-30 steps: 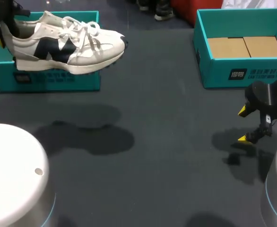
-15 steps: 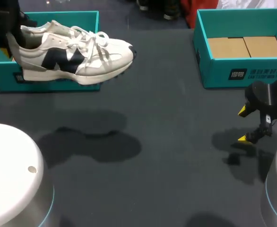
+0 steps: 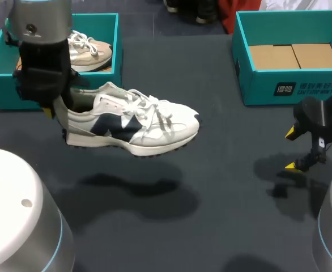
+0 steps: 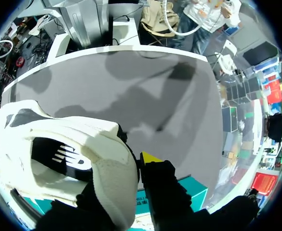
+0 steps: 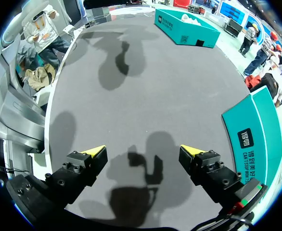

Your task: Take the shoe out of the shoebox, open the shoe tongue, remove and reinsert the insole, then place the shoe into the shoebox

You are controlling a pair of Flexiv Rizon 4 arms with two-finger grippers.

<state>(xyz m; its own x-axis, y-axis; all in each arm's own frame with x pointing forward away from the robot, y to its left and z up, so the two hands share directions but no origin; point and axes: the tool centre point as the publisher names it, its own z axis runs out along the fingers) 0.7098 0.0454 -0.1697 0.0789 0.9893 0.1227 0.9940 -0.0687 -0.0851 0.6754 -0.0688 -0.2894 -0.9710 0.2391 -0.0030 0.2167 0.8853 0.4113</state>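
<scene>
Our left fingers (image 4: 150,158) pinch the heel of the shoe (image 3: 132,127), hanging over the bench (image 3: 222,170) before the shoebox (image 3: 98,22), so we should lower it level, sole first (right fingers (image 5: 94,151) spread, well apart).

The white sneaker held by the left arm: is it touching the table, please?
Apart: the head view shows the white sneaker above the table, its shadow lying separate.

I have the shoe (image 3: 133,123), a white sneaker with a navy side mark and white laces, hanging level above the table with its heel to my left and toe to my right. Behind it, the teal shoebox (image 3: 98,77) stands open with a second pale shoe (image 3: 89,51) inside.
</scene>
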